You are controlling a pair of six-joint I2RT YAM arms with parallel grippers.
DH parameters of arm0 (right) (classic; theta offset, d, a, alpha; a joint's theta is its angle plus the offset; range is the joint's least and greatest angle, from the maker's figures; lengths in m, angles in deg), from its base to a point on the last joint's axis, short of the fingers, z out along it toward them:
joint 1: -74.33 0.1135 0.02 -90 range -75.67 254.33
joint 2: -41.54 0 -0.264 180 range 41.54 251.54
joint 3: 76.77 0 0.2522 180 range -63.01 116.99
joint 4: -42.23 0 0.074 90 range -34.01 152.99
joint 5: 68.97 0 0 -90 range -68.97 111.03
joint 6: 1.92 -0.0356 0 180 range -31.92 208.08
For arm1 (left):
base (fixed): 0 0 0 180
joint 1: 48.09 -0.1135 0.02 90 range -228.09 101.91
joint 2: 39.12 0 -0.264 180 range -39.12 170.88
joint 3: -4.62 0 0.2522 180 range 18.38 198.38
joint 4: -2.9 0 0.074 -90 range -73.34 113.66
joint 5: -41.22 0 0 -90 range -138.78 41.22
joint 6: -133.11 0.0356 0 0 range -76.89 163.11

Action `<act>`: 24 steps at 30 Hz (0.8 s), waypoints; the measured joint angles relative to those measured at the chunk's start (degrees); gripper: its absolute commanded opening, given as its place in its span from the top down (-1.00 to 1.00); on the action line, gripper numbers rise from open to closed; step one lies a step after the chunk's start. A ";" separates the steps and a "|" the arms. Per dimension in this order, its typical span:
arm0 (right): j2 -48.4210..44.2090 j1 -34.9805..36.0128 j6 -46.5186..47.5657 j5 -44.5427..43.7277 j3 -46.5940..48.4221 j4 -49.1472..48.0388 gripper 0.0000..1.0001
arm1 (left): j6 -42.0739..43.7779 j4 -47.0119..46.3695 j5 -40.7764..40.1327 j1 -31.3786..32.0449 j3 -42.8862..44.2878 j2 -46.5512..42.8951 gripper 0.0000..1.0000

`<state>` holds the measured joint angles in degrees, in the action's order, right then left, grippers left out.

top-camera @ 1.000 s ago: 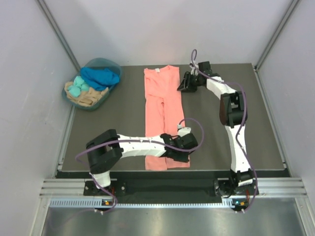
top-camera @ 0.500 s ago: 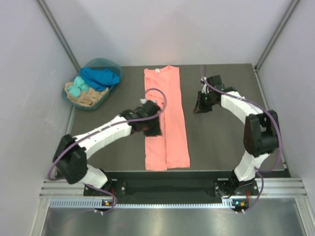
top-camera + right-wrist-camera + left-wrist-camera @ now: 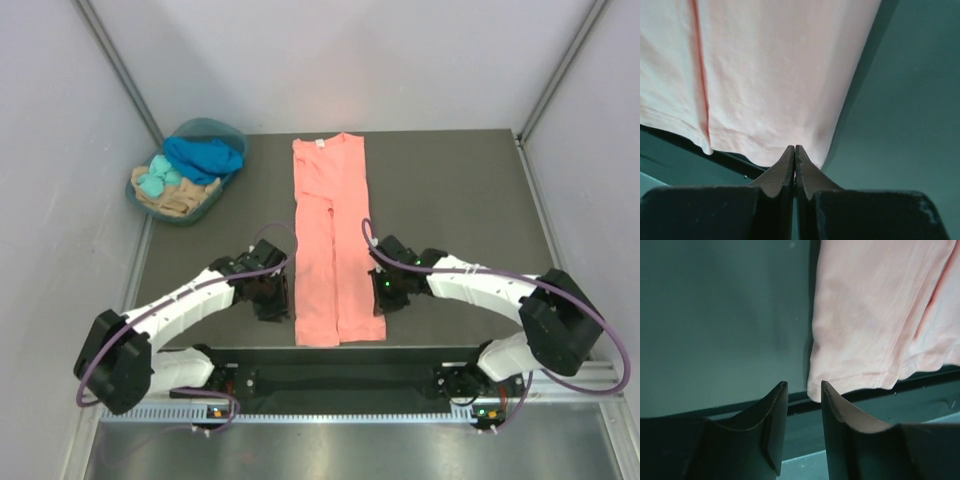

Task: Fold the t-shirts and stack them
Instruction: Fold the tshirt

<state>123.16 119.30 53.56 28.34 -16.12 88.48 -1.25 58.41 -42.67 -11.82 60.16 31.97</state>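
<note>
The pink t-shirt (image 3: 332, 200) was laid out as a long, narrow strip down the middle of the table (image 3: 450, 190), neckline at the far side and hem just at the near edge. The left gripper (image 3: 274, 299) was brought low over the mat just beside the shirt's left edge, close to the near-left corner. In the left wrist view its two dark fingers (image 3: 771, 415) were seen parted by only a narrow gap, and nothing was held between them. The hem corner was seen just beyond the right fingertip, and contact could not be confirmed. On the other side, the right gripper (image 3: 385, 292) was set at the shirt's right edge, near the hem. In the right wrist view its fingers (image 3: 807, 175) were pressed together tip to tip, no gap at all, with the tips placed right at the hem by the near-right corner. Whether any cloth was pinched there could not be told. Over in the far-left corner, a basket (image 3: 213, 124) was seen, heaped with blue, teal and beige garments, well apart from both arms.
</note>
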 measured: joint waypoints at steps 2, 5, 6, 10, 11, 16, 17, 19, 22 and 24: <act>-0.85 1.51 -1.66 -0.79 -1.95 -0.33 1.00 | -0.63 -0.46 1.92 -0.02 -2.69 -2.51 0.19; -1.86 2.58 -3.54 -1.73 -4.46 -0.85 1.00 | -1.51 -1.14 4.11 0.00 -6.43 -5.33 0.14; -1.95 2.84 -4.09 -2.08 -5.09 -1.07 1.00 | -1.84 -1.14 4.63 0.00 -7.28 -5.90 0.13; -1.95 3.80 -5.64 -3.21 -7.37 -2.08 1.00 | -2.45 -1.75 5.90 0.00 -8.94 -6.91 0.07; -1.95 4.00 -5.95 -3.41 -7.87 -2.62 1.00 | -2.51 -2.16 6.34 0.00 -9.14 -6.91 0.04; -1.99 4.63 -7.15 -3.96 -8.31 -3.89 1.00 | -3.26 -4.13 7.26 0.00 -10.16 -7.10 0.01; -2.03 4.76 -7.32 -4.15 -8.31 -3.91 1.00 | -3.52 -4.50 7.52 0.00 -10.45 -7.19 0.01; -2.27 5.09 -7.69 -4.61 -8.37 -3.87 1.00 | -3.74 -4.94 8.02 0.00 -10.69 -7.21 0.01; -3.06 5.73 -7.89 -5.01 -8.55 -3.54 1.00 | -3.93 -5.79 8.41 0.00 -10.80 -7.19 0.07; -3.98 6.19 -8.11 -5.14 -8.52 -2.97 1.00 | -3.98 -6.08 8.52 0.00 -10.80 -7.10 0.11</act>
<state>119.18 125.48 45.45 23.21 -24.64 85.51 -5.23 52.34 -34.14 -11.82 49.37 24.87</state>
